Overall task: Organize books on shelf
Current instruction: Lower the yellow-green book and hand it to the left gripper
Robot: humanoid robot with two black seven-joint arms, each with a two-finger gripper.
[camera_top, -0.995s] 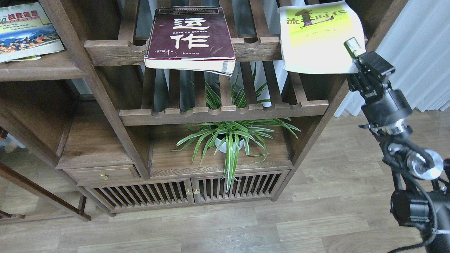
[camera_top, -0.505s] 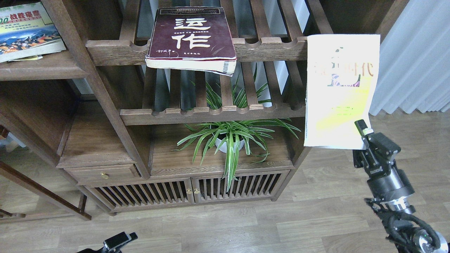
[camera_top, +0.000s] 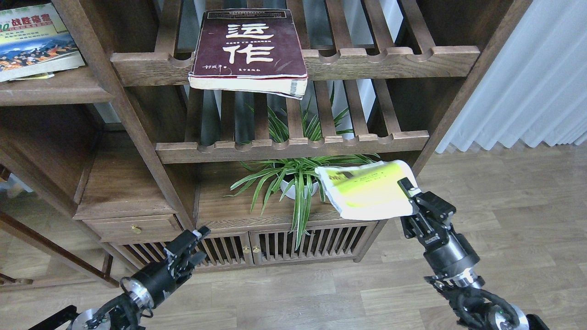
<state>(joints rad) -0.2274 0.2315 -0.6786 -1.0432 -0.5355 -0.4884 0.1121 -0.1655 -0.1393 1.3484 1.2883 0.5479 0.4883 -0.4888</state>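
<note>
— Where do your grippers stand?

— My left gripper point(camera_top: 195, 240) is low in front of the slatted cabinet doors point(camera_top: 250, 250), holding nothing; its fingers are wide open. My right gripper point(camera_top: 409, 192) is clamped on the right edge of the yellow-green book point(camera_top: 367, 190), which lies almost flat, out to the gripper's left, in front of the spider plant point(camera_top: 298, 183).

— And the count?

— Three books. Far left, the "300" book point(camera_top: 34, 39) lies on the solid dark plank shelf point(camera_top: 50, 89). In the middle, the maroon book point(camera_top: 252, 48) sits on the upper slatted rack point(camera_top: 394, 62), its front edge jutting over the scalloped rail. The third is the one in my right gripper, well apart from both. Two slatted racks, upper and lower point(camera_top: 293, 149). One plant in a white pot. One small drawer point(camera_top: 135, 228) with a brass knob, at lower left.

— The room?

— Dark-brown wooden bookcase, pale wood-plank floor point(camera_top: 504, 192), white pleated curtain point(camera_top: 536, 78) on the right.
</note>
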